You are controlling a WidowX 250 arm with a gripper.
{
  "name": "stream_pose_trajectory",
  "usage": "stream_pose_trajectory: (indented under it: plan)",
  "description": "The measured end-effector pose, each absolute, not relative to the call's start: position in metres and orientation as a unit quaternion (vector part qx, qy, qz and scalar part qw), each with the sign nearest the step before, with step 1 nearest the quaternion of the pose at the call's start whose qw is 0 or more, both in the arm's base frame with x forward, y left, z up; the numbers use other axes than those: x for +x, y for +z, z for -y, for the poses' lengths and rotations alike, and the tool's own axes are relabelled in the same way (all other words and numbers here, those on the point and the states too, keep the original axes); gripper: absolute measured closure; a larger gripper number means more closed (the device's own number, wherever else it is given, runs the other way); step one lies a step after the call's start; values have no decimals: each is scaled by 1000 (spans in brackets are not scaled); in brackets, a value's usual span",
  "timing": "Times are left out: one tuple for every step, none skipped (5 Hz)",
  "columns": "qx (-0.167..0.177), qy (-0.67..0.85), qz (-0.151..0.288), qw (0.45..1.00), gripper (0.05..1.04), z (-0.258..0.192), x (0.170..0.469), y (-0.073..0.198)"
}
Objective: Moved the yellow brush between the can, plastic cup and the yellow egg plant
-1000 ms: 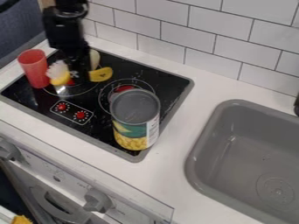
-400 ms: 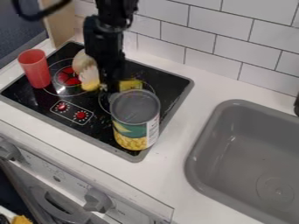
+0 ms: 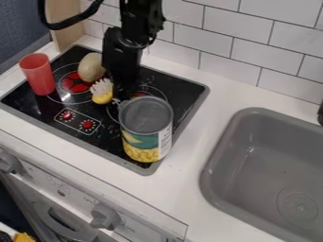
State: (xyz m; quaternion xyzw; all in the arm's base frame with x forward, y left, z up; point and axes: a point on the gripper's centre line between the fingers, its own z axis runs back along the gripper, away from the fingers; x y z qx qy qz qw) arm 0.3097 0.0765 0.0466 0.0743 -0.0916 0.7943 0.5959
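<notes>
Gripper and brush brought in beside the can

The black gripper (image 3: pixel 122 96) has been shifted away from the red plastic cup (image 3: pixel 38 74), and the yellow brush (image 3: pixel 102 93) has been carried along with it. White bristles are now seen just left of the gripper, on the stove (image 3: pixel 53 107). Whether the gripper is parted or clamped on the brush cannot be told. The can (image 3: pixel 146 125) is placed in front of it and slightly right; the egg plant (image 3: pixel 92 67), pale tan rather than yellow, is placed behind and left. The requested in-between spot appears nearly reached; only settling and release seem needed.
</notes>
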Motion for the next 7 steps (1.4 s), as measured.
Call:
stream_pose_trajectory:
  plan:
    - [76,795,89,595,384,-76,309,47]
    - [89,793,87,596,112,-78,305,47]
    - [91,794,86,595,75,-78,305,48]
    - [73,799,97,589,81,-77,308,68]
    - [58,804,122,579,84,-78,305,98]
    - [35,805,146,573,84,-79,305,124]
    - [25,804,141,578,84,-76,305,128]
